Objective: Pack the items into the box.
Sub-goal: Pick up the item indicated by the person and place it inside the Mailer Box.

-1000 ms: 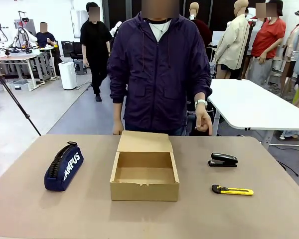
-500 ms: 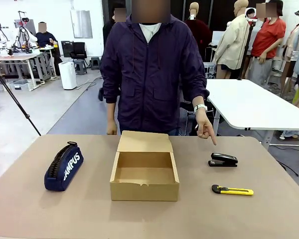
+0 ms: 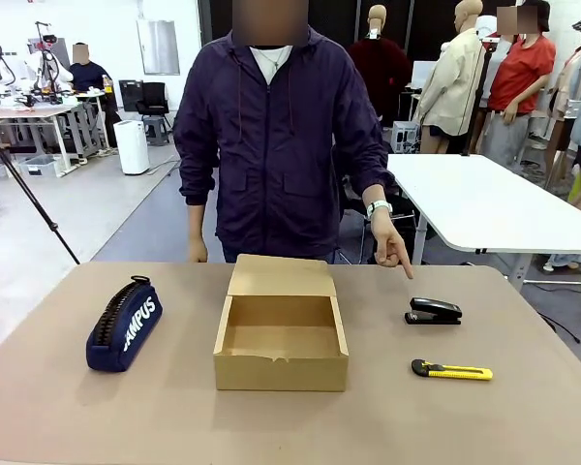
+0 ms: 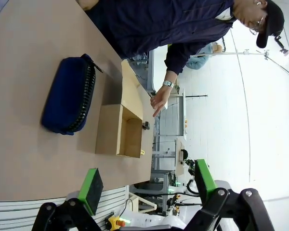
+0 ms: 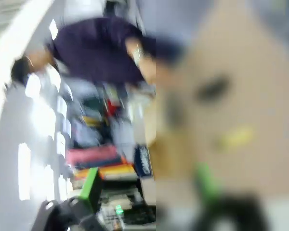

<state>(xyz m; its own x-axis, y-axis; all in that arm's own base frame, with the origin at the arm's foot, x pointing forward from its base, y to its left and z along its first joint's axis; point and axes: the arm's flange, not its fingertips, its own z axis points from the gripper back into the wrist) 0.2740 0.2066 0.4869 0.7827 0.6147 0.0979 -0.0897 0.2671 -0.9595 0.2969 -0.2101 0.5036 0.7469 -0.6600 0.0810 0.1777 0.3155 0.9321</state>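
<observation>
- The left gripper point(image 4: 147, 185) has its two fingers spread wide, with nothing between the green pads point(image 4: 91, 188). The right gripper point(image 5: 149, 187) is heavily blurred, but its pads also stand well apart and empty.
- The navy zip pencil case with white "CAMPUS" lettering point(image 4: 67, 102) lies on the tan table point(image 3: 523, 417). It is well ahead of the left fingers, out beyond the pad at picture left. It looks soft, light and squashy, so I would pinch it across its narrow middle and close firmly, because the fabric will give.
- The small black stapler-like object point(image 3: 433, 311) looks rigid and smooth, and is probably the heaviest item. It is best taken across its flat sides near mid-length. The person's hand point(image 3: 392, 244) points down at it from just behind, without touching it.
- The slim yellow-and-black utility knife point(image 3: 452, 371) lies just nearer the robot than the stapler. It is thin, hard and low to the table, so it is likely slippery. The fingertips would have to come right down and pinch its narrow width at the middle. A yellow smear ahead of the right fingers is probably this knife, but the view is too blurred to be sure.
- The shallow rectangular brown cardboard box point(image 3: 281, 371) stands open with its lid flap folded back toward the person, and nothing lies inside. For the left fingers it sits straight ahead between them, farther off than the pencil case. Its thin walls look light and may slide or dent if bumped.
</observation>
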